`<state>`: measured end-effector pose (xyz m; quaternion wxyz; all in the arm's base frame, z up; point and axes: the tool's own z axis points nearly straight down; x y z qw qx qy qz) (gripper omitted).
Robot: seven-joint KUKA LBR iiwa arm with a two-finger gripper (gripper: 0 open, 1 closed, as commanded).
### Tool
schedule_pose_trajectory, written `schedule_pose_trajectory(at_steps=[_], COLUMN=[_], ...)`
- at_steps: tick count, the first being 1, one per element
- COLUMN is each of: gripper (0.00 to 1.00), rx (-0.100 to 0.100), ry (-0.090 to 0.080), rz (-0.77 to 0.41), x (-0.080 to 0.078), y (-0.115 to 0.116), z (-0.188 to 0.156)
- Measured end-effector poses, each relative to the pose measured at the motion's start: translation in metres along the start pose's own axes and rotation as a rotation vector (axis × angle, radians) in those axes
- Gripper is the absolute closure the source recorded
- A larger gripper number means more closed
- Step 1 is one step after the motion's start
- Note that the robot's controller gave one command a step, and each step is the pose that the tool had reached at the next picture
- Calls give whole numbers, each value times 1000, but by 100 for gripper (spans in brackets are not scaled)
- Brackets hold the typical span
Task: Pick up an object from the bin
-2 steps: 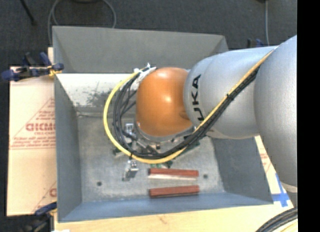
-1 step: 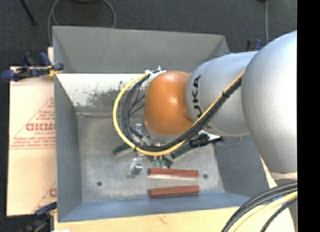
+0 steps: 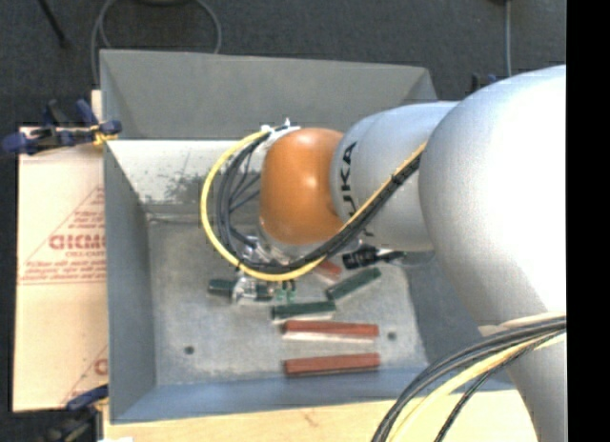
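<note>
My gripper [image 3: 254,284] is low in the middle of the bin, mostly hidden under the arm's orange cover. A small dark green piece [image 3: 223,288] lies right at its left side, touching or nearly touching it. Another dark green strip [image 3: 303,311] lies just below and to the right of it. A third green piece [image 3: 355,284] lies tilted further right, partly under the arm.
Two reddish-brown bars lie flat near the bin's front wall, one [image 3: 329,331] above the other [image 3: 331,365]. The arm and its cables cover the bin's right and back. The left part of the floor is bare grey metal.
</note>
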<state>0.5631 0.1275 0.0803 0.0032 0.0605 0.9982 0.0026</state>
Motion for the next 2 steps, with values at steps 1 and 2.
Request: schedule_pose_trajectory(at_steps=[1, 2], gripper=[100, 100], rx=[0, 2], ry=[0, -3], rz=[1, -11], x=[0, -6], y=[0, -1], z=[0, -165])
